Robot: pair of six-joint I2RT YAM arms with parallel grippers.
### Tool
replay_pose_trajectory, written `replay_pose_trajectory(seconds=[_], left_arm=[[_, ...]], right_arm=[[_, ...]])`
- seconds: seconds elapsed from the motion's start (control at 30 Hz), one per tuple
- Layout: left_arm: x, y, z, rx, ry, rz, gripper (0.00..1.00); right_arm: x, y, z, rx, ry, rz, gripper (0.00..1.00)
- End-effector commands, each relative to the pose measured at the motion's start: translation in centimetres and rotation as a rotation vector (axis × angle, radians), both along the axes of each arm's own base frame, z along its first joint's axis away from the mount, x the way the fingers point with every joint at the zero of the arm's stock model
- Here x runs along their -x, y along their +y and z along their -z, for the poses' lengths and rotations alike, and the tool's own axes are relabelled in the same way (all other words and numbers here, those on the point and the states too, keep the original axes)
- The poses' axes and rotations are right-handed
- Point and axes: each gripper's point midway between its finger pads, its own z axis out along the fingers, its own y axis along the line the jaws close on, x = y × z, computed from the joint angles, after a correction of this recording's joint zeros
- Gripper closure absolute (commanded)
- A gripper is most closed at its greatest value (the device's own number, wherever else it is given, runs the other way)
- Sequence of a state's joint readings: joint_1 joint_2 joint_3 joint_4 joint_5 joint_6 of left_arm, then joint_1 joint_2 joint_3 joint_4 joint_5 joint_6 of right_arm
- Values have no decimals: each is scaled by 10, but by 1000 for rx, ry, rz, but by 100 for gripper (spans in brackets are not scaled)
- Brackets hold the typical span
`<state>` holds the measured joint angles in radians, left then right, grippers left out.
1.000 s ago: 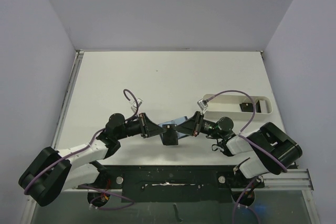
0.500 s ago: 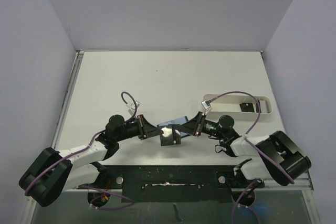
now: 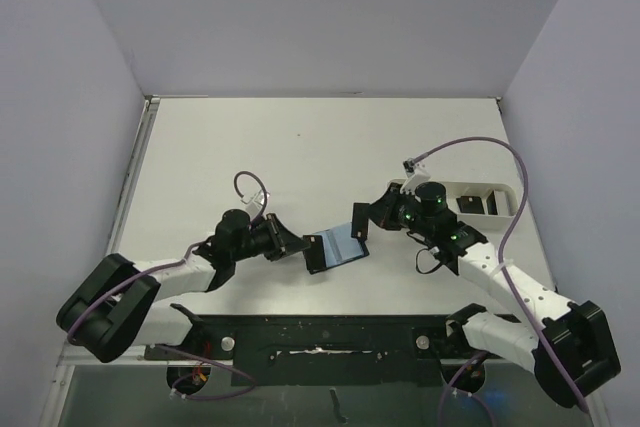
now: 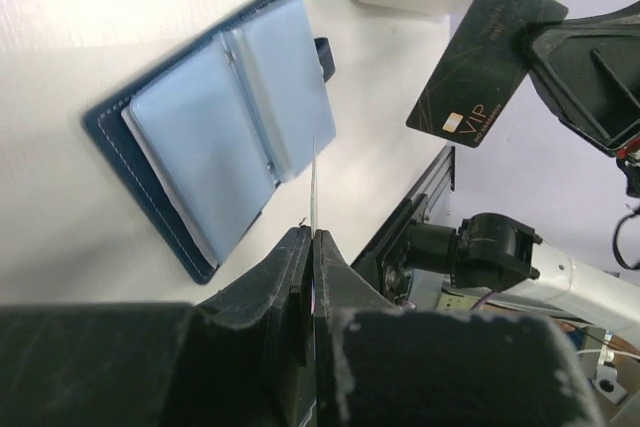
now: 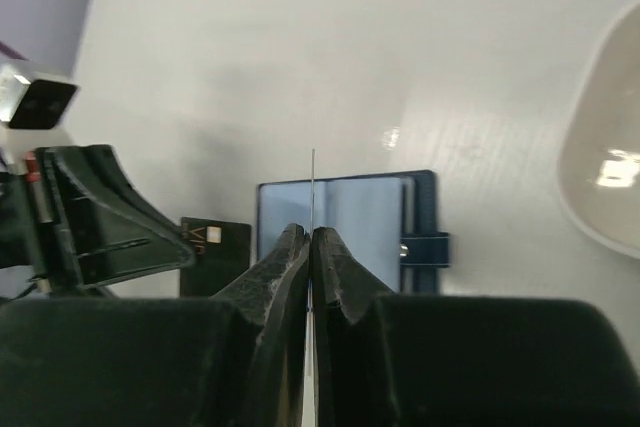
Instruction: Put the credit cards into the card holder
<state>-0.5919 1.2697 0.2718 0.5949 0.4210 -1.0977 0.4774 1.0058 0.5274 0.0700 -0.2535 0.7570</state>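
**Open holder lies between two loaded grippers, left one nearer**

The holder (image 3: 342,245) lies opened flat on the table (image 3: 300,147), pale blue pockets up, close to the middle of the near edge. Its long axis runs left to right, with the right end a little further from the near edge than the left.

The left gripper (image 3: 300,249) comes in low from the holder's left end, jaws pressed together on a dark card (image 5: 213,245). From above, that card overlaps the holder's left near corner. Whether the two touch cannot be told.

The right gripper (image 3: 368,222) sits at the holder's far right corner, jaws pinching a second dark card (image 4: 485,57), which is held up off the table and apart from the holder.

In each wrist view the gripper's own card shows only as a thin edge-on line pointing at the holder.

My read is that the left arm is the nearer and better placed to go first. Its card would need to slide rightward along the long axis, if the pocket mouth faces that way. The pictures do not show where the mouths open.

More dark cards (image 3: 468,204) wait in the white tray (image 3: 515,202) toward the table's right edge, well apart from the holder
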Motion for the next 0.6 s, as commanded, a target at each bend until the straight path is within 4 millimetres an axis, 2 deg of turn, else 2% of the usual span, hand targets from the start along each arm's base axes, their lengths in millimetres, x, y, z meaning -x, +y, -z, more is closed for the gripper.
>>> replay_pose_trajectory(seconds=[0.0,0.13,0.3,0.43,0.57], left_arm=[[-29,-14,-22,45,-79,-20,100],[-38,-20,-18,51,-61,-28,100],[-44,-23,-8,45,-39,-40,100],[-46,-25,-1,46,-14,-41,100],[-46,-23,3,35,12,-47,100]], right_arm=[[-14,-40,32,312,32,85,100],[-24,-50,40,431,55,101,100],[-27,-57,55,546,92,102,100],[-23,-43,71,532,132,34,100],[-14,-28,76,524,165,-21,100]])
